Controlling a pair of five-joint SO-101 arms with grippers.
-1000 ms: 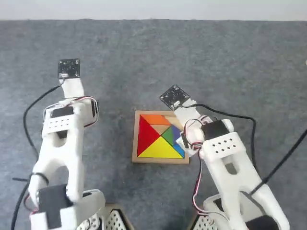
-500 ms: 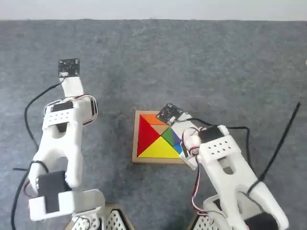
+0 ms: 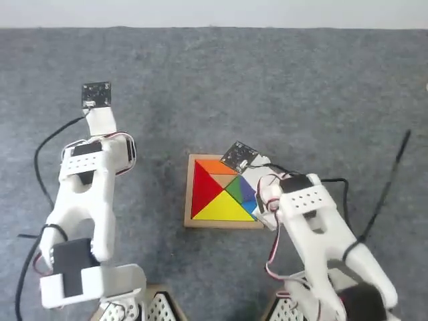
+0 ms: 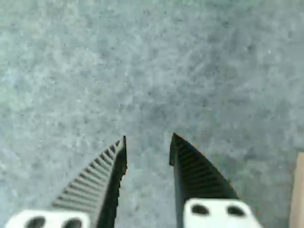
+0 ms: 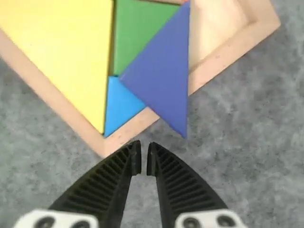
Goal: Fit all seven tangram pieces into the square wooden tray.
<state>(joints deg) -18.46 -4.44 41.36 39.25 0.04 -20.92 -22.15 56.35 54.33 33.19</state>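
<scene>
right wrist view: tray [image 5: 47, 86] near fingers [image 5: 118, 176]

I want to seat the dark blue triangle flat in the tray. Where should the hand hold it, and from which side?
Probably by the corner of the dark blue triangle that juts over the tray rim, coming from outside, where the right hand is. Both edges there are free; inside, the green piece and light blue piece crowd it.

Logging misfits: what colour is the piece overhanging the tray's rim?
Dark blue; the triangle shows best in the right wrist view, crossing the tray rim.
</scene>
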